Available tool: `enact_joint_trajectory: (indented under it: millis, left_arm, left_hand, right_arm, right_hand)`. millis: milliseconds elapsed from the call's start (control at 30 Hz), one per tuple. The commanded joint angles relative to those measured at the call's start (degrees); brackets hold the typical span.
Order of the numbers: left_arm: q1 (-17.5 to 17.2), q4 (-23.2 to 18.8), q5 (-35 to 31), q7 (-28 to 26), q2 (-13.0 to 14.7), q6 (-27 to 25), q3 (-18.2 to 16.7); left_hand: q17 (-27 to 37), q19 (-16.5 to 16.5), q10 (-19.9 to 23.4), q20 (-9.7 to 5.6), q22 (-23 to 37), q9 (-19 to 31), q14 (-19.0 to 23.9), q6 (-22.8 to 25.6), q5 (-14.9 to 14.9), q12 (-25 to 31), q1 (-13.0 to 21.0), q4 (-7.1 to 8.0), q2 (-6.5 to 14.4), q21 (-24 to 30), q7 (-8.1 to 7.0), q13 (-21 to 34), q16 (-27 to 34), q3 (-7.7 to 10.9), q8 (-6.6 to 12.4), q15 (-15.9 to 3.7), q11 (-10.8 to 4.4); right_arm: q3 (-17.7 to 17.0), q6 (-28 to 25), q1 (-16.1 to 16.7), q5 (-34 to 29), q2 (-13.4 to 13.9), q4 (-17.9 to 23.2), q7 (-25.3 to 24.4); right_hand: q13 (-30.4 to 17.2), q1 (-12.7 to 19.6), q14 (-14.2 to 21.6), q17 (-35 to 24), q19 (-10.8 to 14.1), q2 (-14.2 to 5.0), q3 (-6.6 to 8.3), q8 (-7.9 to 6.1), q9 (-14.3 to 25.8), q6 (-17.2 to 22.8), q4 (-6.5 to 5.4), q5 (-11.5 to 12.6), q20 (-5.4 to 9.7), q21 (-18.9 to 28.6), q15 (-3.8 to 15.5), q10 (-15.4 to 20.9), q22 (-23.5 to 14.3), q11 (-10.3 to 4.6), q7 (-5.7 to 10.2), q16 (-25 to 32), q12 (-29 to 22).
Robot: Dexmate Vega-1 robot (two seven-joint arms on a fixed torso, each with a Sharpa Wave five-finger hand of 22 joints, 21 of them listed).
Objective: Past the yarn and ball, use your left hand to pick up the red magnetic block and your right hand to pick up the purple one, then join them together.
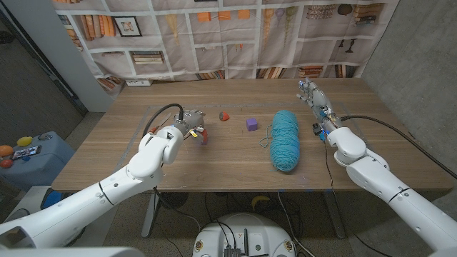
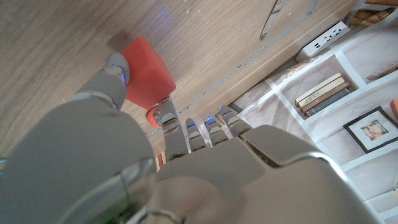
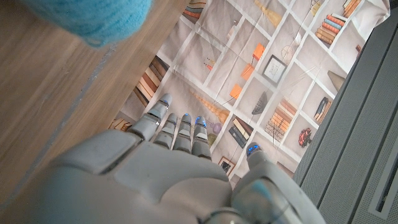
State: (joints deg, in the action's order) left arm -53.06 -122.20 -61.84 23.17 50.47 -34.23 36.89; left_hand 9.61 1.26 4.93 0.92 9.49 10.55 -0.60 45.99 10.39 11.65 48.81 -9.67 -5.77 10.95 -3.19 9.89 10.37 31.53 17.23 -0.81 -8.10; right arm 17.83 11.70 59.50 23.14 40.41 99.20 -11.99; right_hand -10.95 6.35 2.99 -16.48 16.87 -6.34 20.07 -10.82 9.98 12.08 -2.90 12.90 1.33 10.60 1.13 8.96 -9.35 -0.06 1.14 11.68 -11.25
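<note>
My left hand [image 1: 187, 127] pinches the red block [image 1: 204, 135] between thumb and a finger; in the left wrist view the red block [image 2: 147, 72] sits between the fingertips [image 2: 115, 67], a little above the wood. The purple block [image 1: 251, 124] lies on the table to the right of it, untouched. A small red and green ball [image 1: 223, 114] rests just beyond my left hand. The blue yarn skein [image 1: 285, 139] lies between the purple block and my right hand [image 1: 315, 96], which hovers with fingers straight and apart, holding nothing. The yarn's end [image 3: 93, 18] shows in the right wrist view.
The wooden table [image 1: 107, 146] stretches bare to the left of my left arm. A backdrop printed with bookshelves [image 1: 235, 36] hangs behind the far edge. A white power strip [image 1: 138, 83] lies at the back left corner.
</note>
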Motion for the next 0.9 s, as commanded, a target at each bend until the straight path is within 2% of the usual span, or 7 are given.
enact_joint_trajectory:
  millis: [33,333,500,633,700,800,900]
  left_arm:
    - [-1.64,-2.65,-0.88,-0.15,1.79,0.16,-1.61]
    - [-3.67,-3.84,-1.86,-1.71,2.72,-0.25,-3.36]
    - [-4.23,-4.02,-2.52,-2.0,2.82,-0.15,-3.71]
    - [-4.65,-4.21,-3.42,-2.16,2.52,-0.45,-3.89]
    - [-4.81,-4.25,-4.05,-2.21,2.38,-0.54,-3.86]
    - [-5.07,-4.25,-4.22,-2.41,2.03,-0.5,-4.02]
    - [-5.38,-4.15,-4.66,-2.8,1.68,-0.5,-4.03]
  left_hand:
    - [0.05,0.07,0.57,-0.17,0.07,0.28,-0.04,2.47,0.32,-0.09,0.09,-0.07,0.84,-0.27,-1.78,0.08,-0.1,-0.25,0.41,-0.07,-0.19]
    - [0.05,0.11,0.79,-0.21,0.07,0.31,0.22,2.9,0.32,-0.16,0.02,0.04,1.01,-0.3,-2.07,0.08,-0.02,-0.53,0.3,-0.34,-0.09]
    - [0.05,0.14,0.8,-0.18,0.07,0.32,0.35,3.02,0.32,-0.23,-0.01,0.08,1.09,-0.31,-2.08,0.08,0.0,-0.66,0.21,-0.48,-0.25]
    - [0.05,0.13,0.97,-0.19,0.08,0.33,0.37,3.1,0.32,-0.21,-0.05,0.11,1.16,-0.32,-2.11,0.08,0.0,-0.75,0.15,-0.53,-0.27]
    - [0.05,0.15,0.96,-0.22,0.08,0.33,0.4,3.14,0.32,-0.24,-0.07,0.12,1.19,-0.32,-2.14,0.08,0.0,-0.79,0.12,-0.62,-0.31]
    - [0.05,0.21,1.07,-0.32,0.08,0.35,0.61,3.36,0.33,-0.24,-0.09,0.14,1.24,-0.31,-2.21,0.08,0.06,-0.89,0.12,-0.77,-0.35]
    - [0.05,0.26,1.13,-0.25,0.08,0.35,0.67,3.47,0.33,-0.26,-0.09,0.14,1.26,-0.29,-2.26,0.08,0.06,-0.95,0.1,-0.82,-0.49]
  right_arm:
    - [0.89,-5.66,-0.69,-5.94,4.04,4.03,0.04]
    - [2.57,-8.51,-2.62,-9.59,6.07,5.36,1.6]
    - [3.32,-10.92,-3.83,-11.5,7.75,6.63,2.95]
    - [4.39,-15.92,-5.29,-14.1,9.96,9.17,4.3]
    - [6.09,-21.91,-6.94,-17.12,11.95,11.54,5.78]
    - [7.51,-25.5,-8.68,-19.15,13.24,13.18,7.65]
    - [8.53,-27.94,-10.09,-20.39,14.12,14.4,9.48]
  right_hand:
    - [-0.06,0.97,0.18,0.14,-1.0,0.37,0.16,-0.22,0.3,0.14,0.79,0.09,0.4,-0.35,0.28,0.4,-0.17,0.1,0.79,0.2,-0.24]
    - [-0.05,1.62,0.36,0.5,-2.64,0.79,0.16,0.19,0.3,-0.88,1.86,-0.13,0.62,-0.61,0.31,-0.05,-0.18,-0.33,1.65,0.31,0.0]
    - [-0.04,2.82,-0.41,1.0,-3.29,1.37,0.41,0.44,0.3,-2.07,3.37,-0.33,0.59,-0.5,-0.02,-0.9,-0.17,-0.57,2.17,-0.06,0.32]
    - [-0.03,5.03,-1.25,1.69,-4.18,2.33,0.91,0.56,0.29,-3.84,5.92,-0.66,0.51,-0.45,0.04,-1.96,-0.15,-0.96,2.83,-0.36,0.54]
    - [-0.04,5.92,-1.85,1.92,-4.41,2.65,1.12,0.43,0.31,-4.06,6.91,-0.79,0.49,-0.4,-0.12,-2.47,-0.15,-1.18,2.92,-0.52,0.62]
    - [-0.06,7.26,-2.8,2.22,-4.85,2.95,1.5,0.22,0.34,-4.21,8.3,-1.01,0.47,-0.4,-0.63,-3.12,-0.14,-1.18,3.23,-0.74,0.66]
    - [-0.07,8.02,-3.13,2.37,-5.24,3.14,1.71,0.09,0.37,-4.21,9.07,-1.14,0.24,-0.45,-0.89,-3.65,-0.14,-1.22,3.58,-0.75,0.74]
